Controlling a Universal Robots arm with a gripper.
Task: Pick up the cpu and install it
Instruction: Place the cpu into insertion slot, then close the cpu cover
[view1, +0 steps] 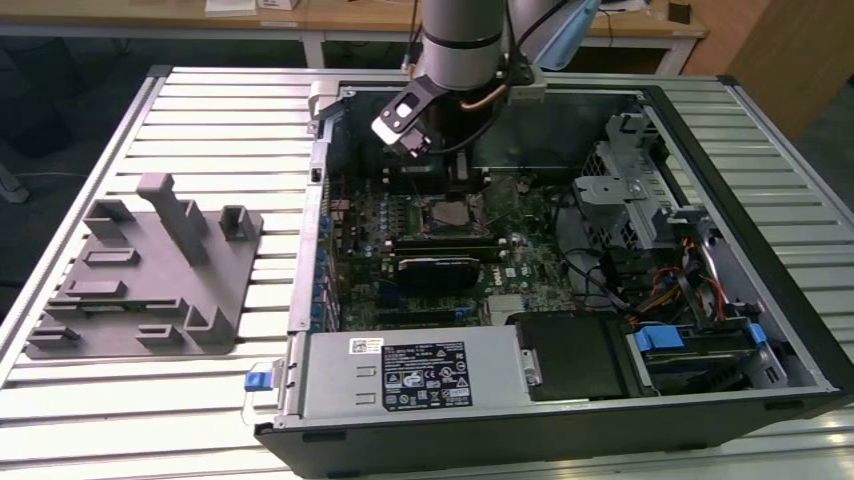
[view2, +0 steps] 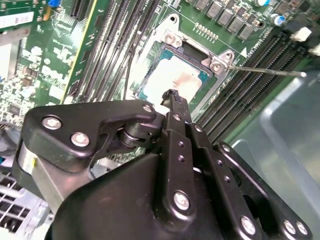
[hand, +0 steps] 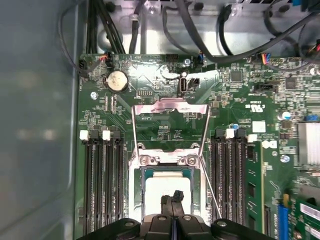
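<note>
Silver-topped, the cpu lies in the open socket on the green motherboard. I see my gripper right over it, fingers pressed together on nothing. The socket's metal frame is swung open beyond.

Bright even light, glare on cpu

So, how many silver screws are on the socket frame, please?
2: a screw and a second screw, at the frame's corners beside the chip; the pincer may hide others.
</note>
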